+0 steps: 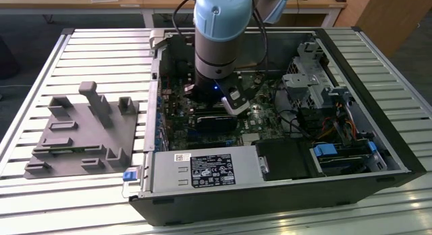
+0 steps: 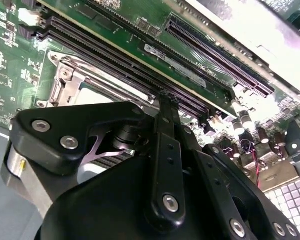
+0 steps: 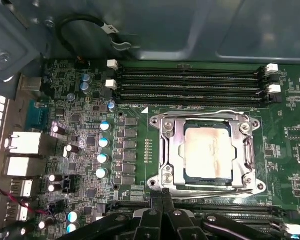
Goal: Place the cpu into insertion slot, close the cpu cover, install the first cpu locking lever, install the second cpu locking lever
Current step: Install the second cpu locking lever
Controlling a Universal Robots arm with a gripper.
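Tool (image 3: 162, 202) fingers meet at a thin black tip, closed with nothing between them, at the lower middle of the first wrist view, touching or just short of the lower edge of the cpu cover (image 3: 206, 121); contact cannot be told. The silvery cover lies flat over the insertion slot (image 3: 162, 150), right of centre in that frame, and the cpu (image 3: 206, 151) sits seated in its square cut-out, its pale metal top exposed. Thin wire levers (image 3: 200, 111) run along the cover's upper and lower edges. Above it stretch long black memory slots (image 3: 190, 82) on the green motherboard (image 3: 80, 115).

In the second wrist view the closed black tool (image 2: 165, 100) fills the lower frame, with the cover's corner (image 2: 70, 82) at the left. In the exterior view the arm (image 1: 219, 38) reaches down from top centre into the open computer case (image 1: 270, 194), which lies on a slatted surface (image 1: 81, 194) beside a grey fixture (image 1: 81, 134) at the left.
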